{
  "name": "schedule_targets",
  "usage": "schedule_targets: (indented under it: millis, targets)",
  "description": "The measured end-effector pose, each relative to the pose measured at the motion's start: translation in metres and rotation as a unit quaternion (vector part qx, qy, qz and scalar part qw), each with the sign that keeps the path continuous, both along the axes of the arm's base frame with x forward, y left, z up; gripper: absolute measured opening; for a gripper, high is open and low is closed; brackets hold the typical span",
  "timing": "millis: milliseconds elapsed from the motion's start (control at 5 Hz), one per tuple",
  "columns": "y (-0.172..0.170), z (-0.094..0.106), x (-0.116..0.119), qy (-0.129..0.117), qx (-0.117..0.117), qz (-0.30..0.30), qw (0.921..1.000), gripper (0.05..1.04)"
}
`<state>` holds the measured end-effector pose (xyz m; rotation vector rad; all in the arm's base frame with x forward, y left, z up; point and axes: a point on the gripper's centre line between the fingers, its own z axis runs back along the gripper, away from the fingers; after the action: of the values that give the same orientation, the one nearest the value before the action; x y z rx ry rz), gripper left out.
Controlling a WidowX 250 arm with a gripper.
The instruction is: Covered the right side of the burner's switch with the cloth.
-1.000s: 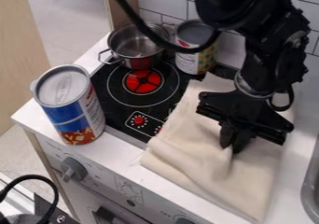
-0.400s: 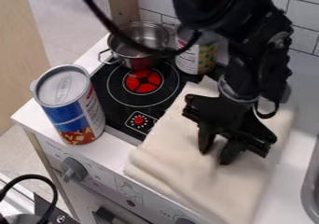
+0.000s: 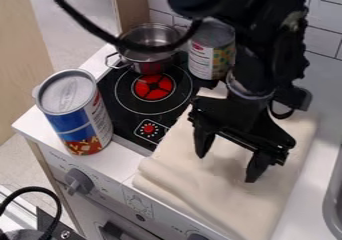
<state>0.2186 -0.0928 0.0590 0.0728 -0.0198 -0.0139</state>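
White wall tiles (image 3: 324, 34) with dark joints stand behind the toy kitchen, and a pale floor (image 3: 77, 34) shows past its far left corner, beside a light wooden panel (image 3: 23, 59). The white counter (image 3: 322, 129) spans the middle of the view, with the rim of a grey sink (image 3: 330, 201) at the right edge.

The black robot arm (image 3: 270, 39) comes in from the top, its thick cable (image 3: 100, 32) looping out to the left. Below it the cream cloth (image 3: 200, 189) lies spread over the right part of the black cooktop (image 3: 120, 106) and onto the counter, its near side softly folded along the front edge. The gripper (image 3: 228, 166) hangs over the cloth with its two fingers well apart — nothing is between them but air — though whether the tips touch the fabric, one cannot tell.

A big blue, red and white can (image 3: 73, 116) stands upright on the counter, left of the cooktop. A smaller can (image 3: 210, 56) stands at the back, just beside a metal pot (image 3: 143, 61). The burner (image 3: 153, 87) glows red in front of the pot. Lower down, the red switch (image 3: 149, 129) is uncovered on its left side — the cloth's edge runs just to the right of it.
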Motion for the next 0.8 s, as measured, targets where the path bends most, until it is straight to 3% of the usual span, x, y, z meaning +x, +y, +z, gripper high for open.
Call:
schedule_targets:
  millis: [200,400,800]
  targets:
    - [0.006,0.008,0.008,-0.036,0.021,0.004,0.9991,0.999]
    - [0.018,0.014,0.016,-0.064,0.058,-0.006,0.9963,0.999]
    - [0.084,0.036,0.045,-0.05,0.094,0.038,0.9936,0.999]
